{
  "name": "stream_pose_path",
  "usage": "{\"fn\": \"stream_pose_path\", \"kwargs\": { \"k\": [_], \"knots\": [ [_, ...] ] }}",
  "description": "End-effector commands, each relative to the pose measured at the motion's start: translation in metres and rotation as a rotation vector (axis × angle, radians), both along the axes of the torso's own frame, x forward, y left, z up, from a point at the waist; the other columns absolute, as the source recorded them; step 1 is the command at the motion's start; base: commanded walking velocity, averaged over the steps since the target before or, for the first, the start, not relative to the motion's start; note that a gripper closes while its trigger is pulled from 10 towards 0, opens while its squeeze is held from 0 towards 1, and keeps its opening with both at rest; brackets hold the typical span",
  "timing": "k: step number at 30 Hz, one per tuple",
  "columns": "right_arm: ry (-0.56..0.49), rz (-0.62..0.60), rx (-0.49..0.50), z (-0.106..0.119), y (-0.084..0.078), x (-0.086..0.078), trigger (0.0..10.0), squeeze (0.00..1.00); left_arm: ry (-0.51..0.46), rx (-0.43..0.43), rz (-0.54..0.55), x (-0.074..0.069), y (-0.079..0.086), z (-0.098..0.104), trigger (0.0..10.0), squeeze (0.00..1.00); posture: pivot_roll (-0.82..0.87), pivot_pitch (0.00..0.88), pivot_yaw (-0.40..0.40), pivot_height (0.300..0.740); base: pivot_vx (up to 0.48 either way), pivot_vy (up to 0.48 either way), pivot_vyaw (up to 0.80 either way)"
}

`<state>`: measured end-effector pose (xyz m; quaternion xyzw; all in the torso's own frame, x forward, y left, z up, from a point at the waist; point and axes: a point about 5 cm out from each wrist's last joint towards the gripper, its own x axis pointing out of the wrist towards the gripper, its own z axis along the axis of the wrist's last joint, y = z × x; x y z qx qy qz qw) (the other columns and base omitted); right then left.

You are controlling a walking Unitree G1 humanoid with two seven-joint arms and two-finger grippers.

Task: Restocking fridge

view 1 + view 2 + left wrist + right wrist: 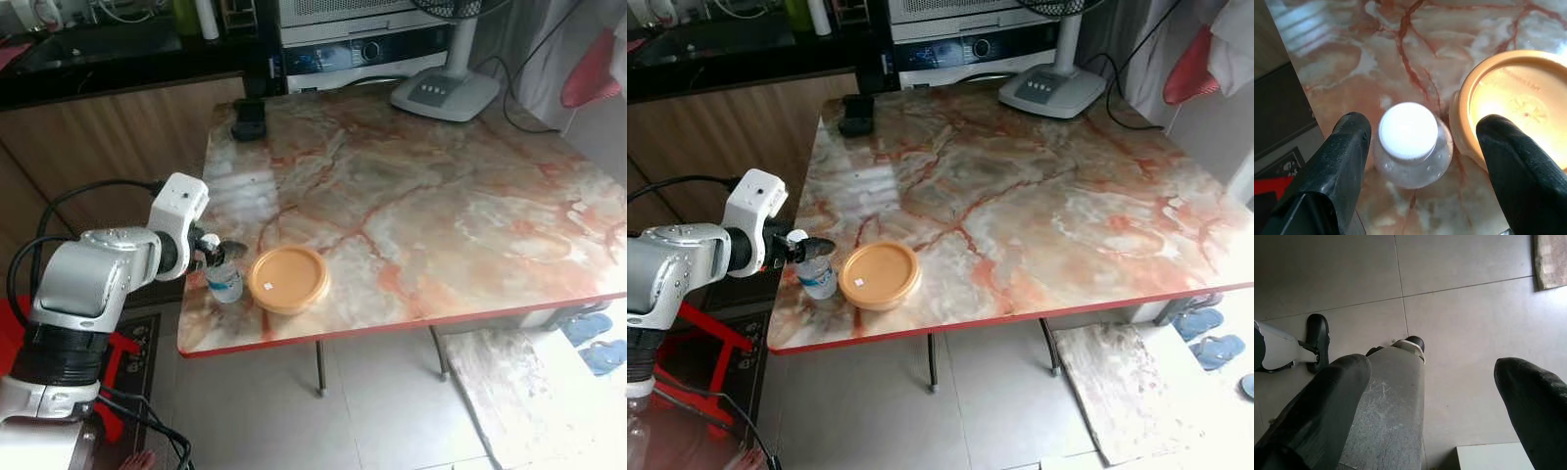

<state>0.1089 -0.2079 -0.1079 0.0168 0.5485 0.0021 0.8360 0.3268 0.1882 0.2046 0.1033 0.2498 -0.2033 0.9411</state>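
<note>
A small clear water bottle point(224, 281) with a white cap point(1407, 130) stands near the front left corner of the marble table point(421, 186). My left gripper point(217, 254) hovers just above the bottle, open, one finger on each side of the cap and apart from it. A round orange lidded container point(288, 278) sits right beside the bottle, and its rim point(1464, 103) almost touches the bottle. My right gripper point(1432, 396) hangs at my side, open, with its fingers point(1317, 406) pointing at the tiled floor.
A white fan base point(446, 93) and a dark object point(249, 119) stand at the table's far edge. A dark counter and appliance lie behind. Blue slippers point(598, 343) and a mat point(509, 392) lie on the floor at right. A red frame point(715, 343) stands by my left side.
</note>
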Motion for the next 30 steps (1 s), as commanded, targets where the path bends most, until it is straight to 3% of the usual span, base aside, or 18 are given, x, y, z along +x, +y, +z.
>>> {"fn": "stream_pose_path", "kwargs": {
  "k": [1,3,5,6,11,12,13,15,16,17,19,20,30],
  "knots": [
    [0.047,0.025,0.014,-0.004,0.0058,-0.0109,10.0,0.0,-0.01,0.032,0.046,0.0008,0.0103,-0.0005,10.0,0.0,0.16,0.017,0.051,0.74,0.0,0.0,0.0],
    [0.049,0.028,0.013,-0.004,0.0057,-0.011,10.0,0.0,-0.012,0.031,0.048,0.0008,0.0106,-0.0002,10.0,0.0,0.16,0.017,0.051,0.74,0.0,0.0,0.0],
    [0.048,0.026,0.015,-0.004,0.0057,-0.011,10.0,0.0,-0.013,0.03,0.05,0.0006,0.0108,0.0,7.5,0.0,0.16,0.022,0.05,0.74,0.0,0.0,0.0],
    [0.048,0.026,0.015,-0.004,0.0057,-0.0109,10.0,0.0,-0.014,0.031,0.052,0.0006,0.0112,0.0,7.3,0.0,0.16,0.022,0.05,0.74,0.0,0.0,0.0],
    [0.048,0.026,0.017,-0.0039,0.0057,-0.011,10.0,0.0,-0.033,0.034,0.074,0.0024,0.0146,0.0019,7.5,0.0,0.16,0.025,0.05,0.74,0.0,0.0,0.0],
    [0.048,0.026,0.017,-0.004,0.0057,-0.011,10.0,0.0,-0.04,0.033,0.074,0.0032,0.0147,0.0036,9.9,0.0,0.16,0.025,0.05,0.74,0.0,0.0,0.0],
    [0.049,0.026,0.017,-0.004,0.0057,-0.0111,10.0,0.0,-0.043,0.032,0.073,0.0035,0.0146,0.0043,9.9,0.0,0.16,0.025,0.05,0.74,0.0,0.0,0.0],
    [0.049,0.028,0.017,-0.0039,0.0057,-0.0109,10.0,0.0,-0.044,0.031,0.073,0.0038,0.0147,0.0046,9.0,0.0,0.16,0.027,0.051,0.74,0.0,0.0,0.0],
    [0.049,0.026,0.017,-0.0039,0.0057,-0.0109,10.0,0.0,-0.044,0.031,0.076,0.004,0.0153,0.0046,7.8,0.0,0.15,0.028,0.052,0.74,0.0,0.0,0.0],
    [0.048,0.023,0.018,-0.0039,0.0057,-0.0109,10.0,0.0,-0.044,0.032,0.077,0.004,0.0157,0.0044,4.5,0.0,0.15,0.029,0.052,0.74,0.0,0.0,0.0],
    [0.048,0.022,0.017,-0.004,0.0055,-0.011,10.0,0.0,-0.044,0.031,0.078,0.0039,0.0156,0.0044,1.9,0.0,0.15,0.029,0.052,0.74,0.0,0.0,0.0],
    [0.048,0.022,0.016,-0.0039,0.0054,-0.011,10.0,0.0,-0.044,0.03,0.078,0.0039,0.0155,0.0043,0.2,0.0,0.16,0.029,0.051,0.74,0.0,0.0,0.0],
    [0.048,0.026,0.016,-0.0039,0.0053,-0.011,10.0,0.0,-0.05,0.029,0.074,0.0045,0.0149,0.0049,0.0,0.0,0.15,0.03,0.051,0.74,0.0,0.0,0.0]
  ]
}}
